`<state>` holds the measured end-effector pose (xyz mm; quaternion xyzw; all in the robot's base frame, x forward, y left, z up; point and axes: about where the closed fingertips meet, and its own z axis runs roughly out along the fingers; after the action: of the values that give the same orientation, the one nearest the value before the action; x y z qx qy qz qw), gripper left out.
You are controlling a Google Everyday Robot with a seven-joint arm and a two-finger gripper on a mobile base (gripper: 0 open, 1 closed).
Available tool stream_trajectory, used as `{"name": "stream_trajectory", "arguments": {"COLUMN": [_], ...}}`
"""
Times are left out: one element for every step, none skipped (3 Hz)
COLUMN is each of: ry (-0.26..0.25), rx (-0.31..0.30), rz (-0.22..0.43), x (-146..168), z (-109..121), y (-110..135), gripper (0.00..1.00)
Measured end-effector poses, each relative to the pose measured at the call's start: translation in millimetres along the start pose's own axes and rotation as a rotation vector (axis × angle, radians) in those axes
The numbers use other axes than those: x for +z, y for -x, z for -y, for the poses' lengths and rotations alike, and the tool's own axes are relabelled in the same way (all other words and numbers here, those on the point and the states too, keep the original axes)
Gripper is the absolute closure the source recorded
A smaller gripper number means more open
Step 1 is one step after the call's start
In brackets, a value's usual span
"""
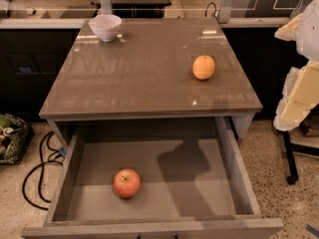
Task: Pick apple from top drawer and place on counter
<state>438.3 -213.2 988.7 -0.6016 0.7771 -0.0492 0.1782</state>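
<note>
Lying on the open drawer (pixel 199 198) floor, the apple (pixel 126 183) sits well apart from the gripper (pixel 300 88) at right, which is open; a glancing approach may roll it away.

Pale arm (pixel 310 31) and gripper (pixel 298 99) raised at far right edge.

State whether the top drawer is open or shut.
Open: top drawer pulled out, floor exposed, apple inside; gripper at right edge.

The counter (pixel 144 73) is glossy, the top drawer (pixel 99 158) smooth and matt, the right-edge claw (pixel 299 91) pale plastic.
</note>
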Motion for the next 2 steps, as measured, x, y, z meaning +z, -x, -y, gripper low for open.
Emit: {"name": "stream_trajectory", "arguments": {"ry": [0.0, 0.009], "rx": [0.0, -0.003], "rz": [0.0, 0.067], "x": [0, 10], "z": [0, 2], "y": [0, -5], "gripper": [0.0, 0.0]}}
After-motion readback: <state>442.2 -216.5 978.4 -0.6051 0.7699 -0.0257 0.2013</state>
